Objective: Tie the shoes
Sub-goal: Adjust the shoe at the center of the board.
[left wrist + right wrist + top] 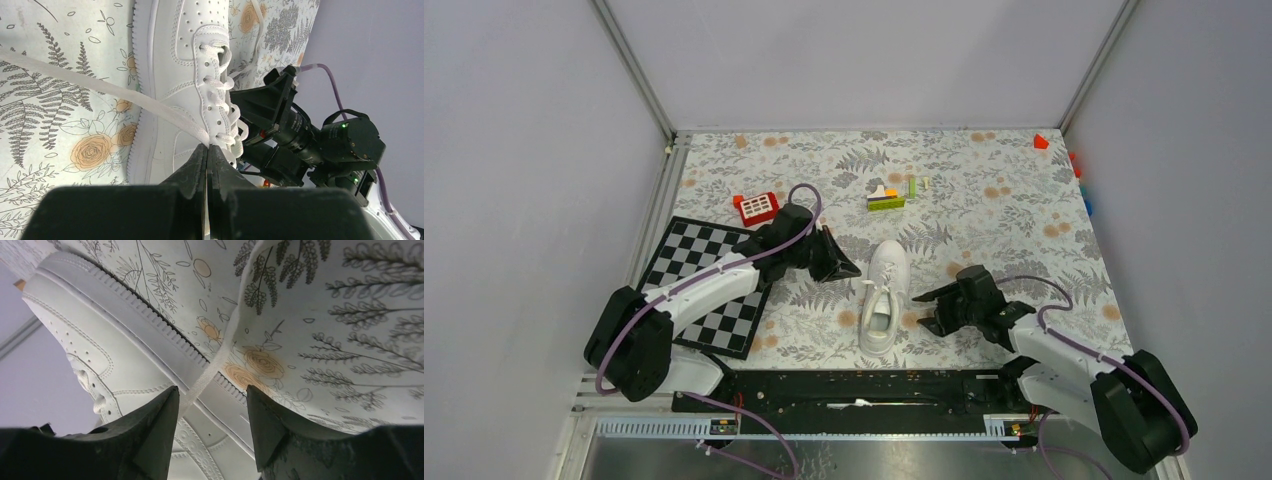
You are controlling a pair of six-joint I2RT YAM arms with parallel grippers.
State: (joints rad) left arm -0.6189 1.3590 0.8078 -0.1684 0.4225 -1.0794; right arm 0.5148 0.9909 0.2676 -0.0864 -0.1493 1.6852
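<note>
Item: white low-top sneaker point(884, 295), on the floral table point(1004, 220) near the middle of its near edge, toe toward the far edge. Left hand point(854, 270): at the shoe's left side, fingers pressed together on a flat white lace point(100, 85) beside the eyelets. Right hand point(924, 312): at the shoe's right side, fingers spread, a lace strand point(200, 382) passing loose between them. Also on the table: chessboard point(704, 285) by the left edge, red toy point(756, 207), coloured blocks point(886, 198) farther back.
</note>
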